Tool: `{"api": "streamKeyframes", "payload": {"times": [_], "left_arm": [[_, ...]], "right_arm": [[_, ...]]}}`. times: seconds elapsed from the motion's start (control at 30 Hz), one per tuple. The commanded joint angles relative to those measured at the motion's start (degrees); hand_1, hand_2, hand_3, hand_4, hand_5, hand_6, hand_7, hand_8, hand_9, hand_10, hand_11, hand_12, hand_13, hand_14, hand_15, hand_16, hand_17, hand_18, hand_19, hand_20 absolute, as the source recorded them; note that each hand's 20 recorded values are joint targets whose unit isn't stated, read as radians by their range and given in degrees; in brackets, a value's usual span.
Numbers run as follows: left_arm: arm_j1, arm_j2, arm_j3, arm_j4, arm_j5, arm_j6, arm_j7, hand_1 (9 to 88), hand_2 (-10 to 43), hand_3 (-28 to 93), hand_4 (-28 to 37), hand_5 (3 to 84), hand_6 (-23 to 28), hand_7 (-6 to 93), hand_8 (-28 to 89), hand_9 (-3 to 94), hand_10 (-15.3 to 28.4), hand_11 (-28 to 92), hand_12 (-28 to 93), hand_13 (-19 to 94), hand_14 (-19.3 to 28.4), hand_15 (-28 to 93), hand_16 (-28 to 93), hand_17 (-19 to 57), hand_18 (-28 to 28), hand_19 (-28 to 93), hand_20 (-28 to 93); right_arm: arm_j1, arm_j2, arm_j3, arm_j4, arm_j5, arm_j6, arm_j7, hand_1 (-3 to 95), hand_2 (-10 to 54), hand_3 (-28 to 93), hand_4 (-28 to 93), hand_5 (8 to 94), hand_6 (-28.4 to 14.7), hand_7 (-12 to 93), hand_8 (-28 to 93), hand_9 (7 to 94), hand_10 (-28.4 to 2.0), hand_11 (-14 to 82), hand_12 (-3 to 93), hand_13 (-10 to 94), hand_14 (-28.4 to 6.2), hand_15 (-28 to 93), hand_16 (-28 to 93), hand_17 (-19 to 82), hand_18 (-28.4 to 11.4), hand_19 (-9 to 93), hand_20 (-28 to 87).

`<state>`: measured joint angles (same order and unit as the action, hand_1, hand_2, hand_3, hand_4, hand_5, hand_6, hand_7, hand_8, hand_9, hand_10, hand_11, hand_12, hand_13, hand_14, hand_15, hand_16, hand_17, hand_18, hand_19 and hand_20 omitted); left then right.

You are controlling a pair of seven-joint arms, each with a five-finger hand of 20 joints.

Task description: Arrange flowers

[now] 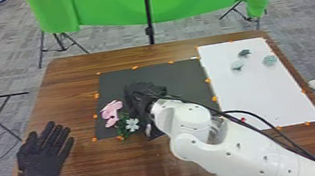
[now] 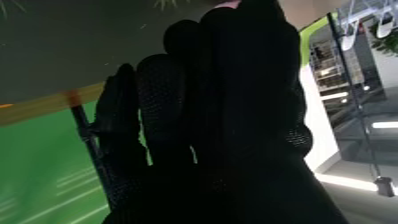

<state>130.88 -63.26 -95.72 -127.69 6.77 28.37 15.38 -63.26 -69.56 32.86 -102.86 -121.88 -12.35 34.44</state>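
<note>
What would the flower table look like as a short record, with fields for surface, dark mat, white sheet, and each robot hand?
surface: brown wooden table
dark mat: pink flowers and a white flower at its left side
white sheet: three small blue-green pieces toward its far end
left robot hand: open, at the table's left
right robot hand: over the dark mat, beside the flowers
</note>
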Motion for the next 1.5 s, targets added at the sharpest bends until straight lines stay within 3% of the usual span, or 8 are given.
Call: {"api": "streamKeyframes", "payload": {"times": [0.03, 0.37, 0.5, 0.77, 1.03, 1.13, 1.27, 1.5], "left_arm": [[-0.91, -0.37, 0.62, 0.75, 0.07, 0.16, -0.72, 26.9, 18.5, 76, -28.3, 47.3, 9.8, 16.4, -10, 39.8, 15.7, 25, 11, 29, 15.2, 42, -7, -5.4, 13.4, 33, 16], [-0.36, 0.1, 0.35, 0.61, -0.26, 0.03, -0.75, 26.9, 18.5, 76, -28.3, 47.3, 9.9, 16.4, -10, 39.8, 15.7, 25, 11, 29, 15.2, 42, -7, -5.5, 13.4, 33, 16], [-0.54, 0.19, 0.31, 0.78, -0.19, -0.03, -0.77, 27.0, 18.5, 76, -28.3, 47.4, 9.9, 16.3, -10, 39.9, 15.6, 25, 11, 29, 15.2, 42, -7, -5.5, 13.4, 33, 16], [-0.27, 0.16, 0.24, 0.76, -0.23, -0.09, -0.62, 26.9, 18.5, 76, -28.3, 47.4, 9.9, 16.4, -10, 39.9, 15.7, 25, 11, 29, 15.2, 42, -7, -5.5, 13.4, 33, 16], [-0.56, 0.19, 0.21, 0.93, -0.27, -0.21, -0.59, 26.9, 18.5, 77, -28.3, 47.4, 9.9, 16.3, -10, 39.8, 15.6, 25, 11, 30, 15.2, 42, -7, -5.4, 13.3, 33, 16], [-0.46, 0.21, 0.3, 0.68, 0.1, -0.44, -1.18, 26.9, 18.5, 76, -28.3, 47.3, 9.8, 16.3, -10, 39.8, 15.7, 25, 11, 30, 15.1, 42, -7, -5.4, 13.3, 33, 16], [1.19, 0.2, 0.29, 0.01, 0.02, -1.44, -0.66, 26.9, 18.5, 76, -28.3, 47.2, 9.8, 16.4, -10, 39.8, 15.7, 25, 11, 29, 15.2, 42, -7, -5.4, 13.3, 33, 16], [0.71, -0.05, 0.25, 0.16, 0.15, -0.79, -1.13, 26.9, 18.4, 76, -28.3, 47.2, 9.8, 16.4, -10, 39.7, 15.7, 25, 11, 29, 15.2, 42, -7, -5.4, 13.3, 33, 16]], "right_arm": [[0.23, -1.27, -0.48, 1.84, -2.78, -0.15, -1.13, 93.6, -9.5, -28, 27, 69.8, -2.6, 18, -5, 68.4, -14.9, 30.2, 47.2, 51, -17.5, 76, 33, 23, -24.9, 79, 47], [0.07, -1.89, -0.99, 3.77, -3.57, -2.2, 0.5, 92.5, -9.5, -28, 27, 70.0, -2.4, 16, -12, 68.0, -15.4, 33.0, 45.4, 51, -17.9, 76, 32, 23, -25.1, 80, 46], [-0.13, -2.03, -1.0, 4.57, -3.51, -2.48, 0.42, 92.7, -9.5, -28, 26, 73.7, -2.6, 15, -2, 68.1, -15.6, 33.6, 44.7, 51, -18.0, 76, 32, 23, -25.1, 79, 47], [-0.4, -1.58, -1.13, 3.76, -2.8, 0.76, 0.8, 93.7, -8.1, -28, 33, 84.3, -1.6, 19, 5, 73.8, -14.5, 27.2, 50.4, 53, -17.7, 75, 32, 23, -24.8, 79, 47], [0.11, -2.05, 1.02, 0.03, 2.7, -2.92, 7.38, 93.8, -7.5, -28, 35, 85.0, -2.1, 20, 6, 74.0, -14.9, 25.8, 51.4, 53, -18.0, 75, 33, 23, -25.1, 79, 47], [0.61, -2.74, 1.35, -0.04, 2.12, -3.55, 8.95, 93.8, -7.9, -28, 37, 85.1, -2.9, 20, 7, 73.3, -15.9, 24.0, 51.1, 51, -19.5, 74, 33, 22, -26.2, 78, 47], [0.84, -2.67, 0.41, -0.47, 2.56, -2.95, 11.35, 93.9, -8.1, -28, 38, 85.3, -3.5, 19, 8, 73.0, -16.6, 23.4, 50.9, 50, -20.4, 74, 33, 22, -27.0, 78, 47], [0.69, -3.02, -0.1, 2.23, 0.6, -3.61, 11.22, 94.0, -8.1, -28, 39, 85.5, -3.7, 19, 8, 73.1, -16.8, 23.3, 50.6, 50, -20.5, 73, 34, 21, -27.2, 78, 47]]}}
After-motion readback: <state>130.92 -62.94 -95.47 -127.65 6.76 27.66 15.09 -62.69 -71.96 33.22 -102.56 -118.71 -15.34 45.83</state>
